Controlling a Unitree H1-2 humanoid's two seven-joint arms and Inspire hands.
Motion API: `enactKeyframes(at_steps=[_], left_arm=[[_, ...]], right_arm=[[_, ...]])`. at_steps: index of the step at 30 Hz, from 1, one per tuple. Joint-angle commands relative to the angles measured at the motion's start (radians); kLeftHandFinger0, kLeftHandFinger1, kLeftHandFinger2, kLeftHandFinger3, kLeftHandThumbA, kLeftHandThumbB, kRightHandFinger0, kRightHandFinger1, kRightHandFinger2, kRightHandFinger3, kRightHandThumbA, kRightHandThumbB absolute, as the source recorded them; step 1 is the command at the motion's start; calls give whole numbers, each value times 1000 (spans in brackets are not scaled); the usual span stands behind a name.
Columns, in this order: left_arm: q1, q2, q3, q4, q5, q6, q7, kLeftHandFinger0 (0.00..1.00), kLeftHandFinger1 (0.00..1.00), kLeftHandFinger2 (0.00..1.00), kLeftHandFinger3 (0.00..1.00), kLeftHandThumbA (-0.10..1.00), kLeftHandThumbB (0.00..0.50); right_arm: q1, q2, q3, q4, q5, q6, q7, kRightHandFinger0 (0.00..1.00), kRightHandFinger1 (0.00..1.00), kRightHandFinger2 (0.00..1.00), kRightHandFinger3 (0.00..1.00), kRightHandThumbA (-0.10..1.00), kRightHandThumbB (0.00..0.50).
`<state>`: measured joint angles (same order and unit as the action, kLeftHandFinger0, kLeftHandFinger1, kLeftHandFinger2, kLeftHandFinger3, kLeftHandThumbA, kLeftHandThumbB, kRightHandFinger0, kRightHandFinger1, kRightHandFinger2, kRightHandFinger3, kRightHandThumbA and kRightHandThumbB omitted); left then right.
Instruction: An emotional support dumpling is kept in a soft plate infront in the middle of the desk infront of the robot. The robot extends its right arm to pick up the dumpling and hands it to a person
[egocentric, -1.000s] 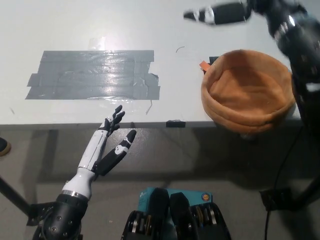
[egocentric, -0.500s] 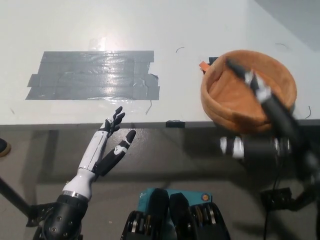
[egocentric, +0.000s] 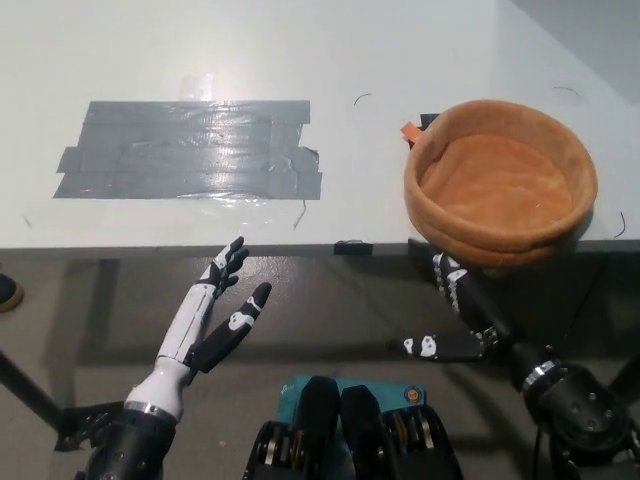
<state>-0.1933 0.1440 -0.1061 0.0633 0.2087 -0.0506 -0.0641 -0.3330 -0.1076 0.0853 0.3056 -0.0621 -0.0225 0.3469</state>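
1. On the white desk (egocentric: 300, 60), right of centre, sits the round orange soft fabric plate (egocentric: 500, 185), close to the near edge and within easy reach of the right arm. Its hollow shows only orange lining.
2. Dumpling: not visible anywhere in view, neither in the plate nor in either hand; judged already handed off, so the task looks at or near its end.
3. Black right hand (egocentric: 455, 315): below the desk edge, just under the plate's front rim, forearm running in from bottom right. Fingers spread apart, holding nothing.
4. White left hand (egocentric: 215, 310): resting lower left, below the desk edge, palm turned inward, fingers apart, empty.
5. Patch of grey duct tape strips (egocentric: 190, 150) lies flat on the desk's left part, well apart from the plate.
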Motion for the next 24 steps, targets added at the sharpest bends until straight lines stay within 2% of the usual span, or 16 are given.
enactKeyframes(at_steps=[1,24], left_arm=[[-7,10,1,-20,2,-26,-1,1000,1000,1000,1000,744,17],[5,10,-6,-39,15,-13,-3,1000,1000,1000,1000,747,30]], right_arm=[[-45,-2,-4,50,44,-124,5,1000,1000,1000,1000,1000,500],[-27,-13,-3,47,51,-134,3,1000,1000,1000,1000,1000,500]])
